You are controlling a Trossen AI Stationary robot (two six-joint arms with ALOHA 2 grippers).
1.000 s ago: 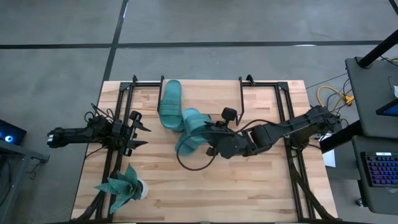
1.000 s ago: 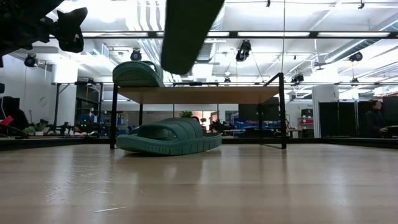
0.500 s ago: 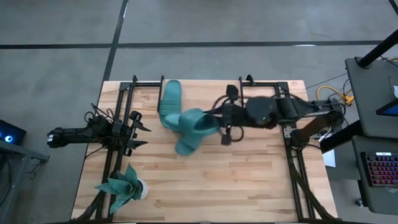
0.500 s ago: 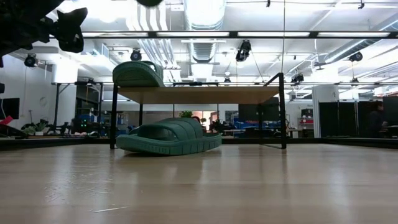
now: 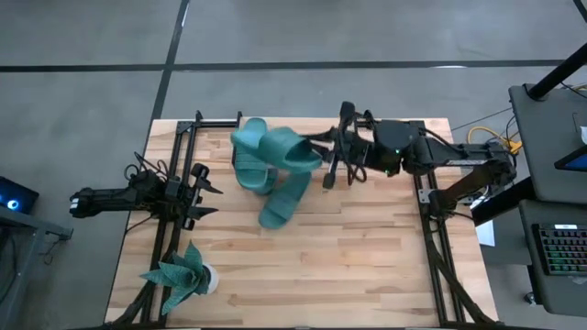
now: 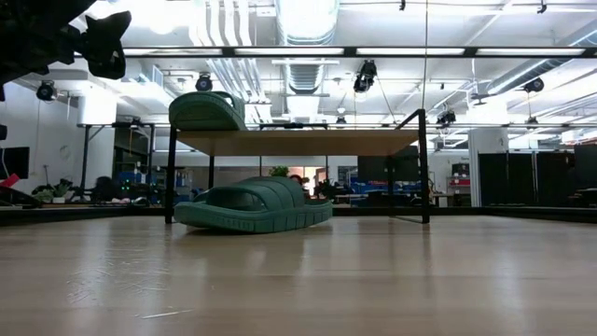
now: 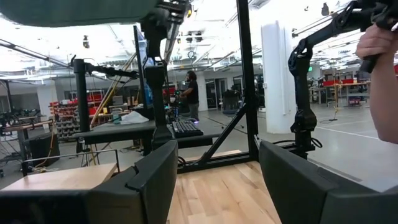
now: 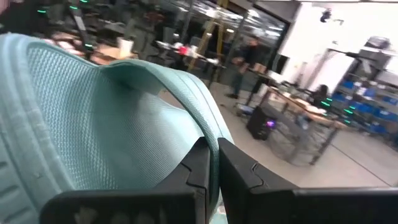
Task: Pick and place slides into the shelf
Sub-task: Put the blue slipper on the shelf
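My right gripper (image 5: 319, 158) is shut on a teal slide (image 5: 280, 147) and holds it high above the far middle of the table, too high for the low view. A second slide (image 6: 207, 110) lies on the left end of the shelf (image 6: 298, 142), on its plank top. A third slide (image 6: 254, 205) rests sole down on the table under the shelf. My left gripper (image 5: 207, 197) waits open at the table's left side, touching nothing. My right gripper pinches a thin curved edge of the slide (image 8: 200, 134) between its two shut fingers (image 8: 245, 177). The fingers come level from the table's right side. The slide is lifted clear, above the slide on the shelf top. I cannot tell whether that edge belongs to the strap or the sole.
A teal plant in a white pot (image 5: 182, 277) stands at the near left corner. Black frames (image 5: 431, 229) run along the table's left and right sides. A person's hand (image 7: 380, 43) shows beyond the table in the left wrist view. Bare tabletop (image 5: 348, 266) spans the near middle.
My right gripper has risen and gone toward the table's far edge, turning level as it went. It has stayed shut on the slide. The slide has been carried up out of the low view and now hangs over the shelf's left part.
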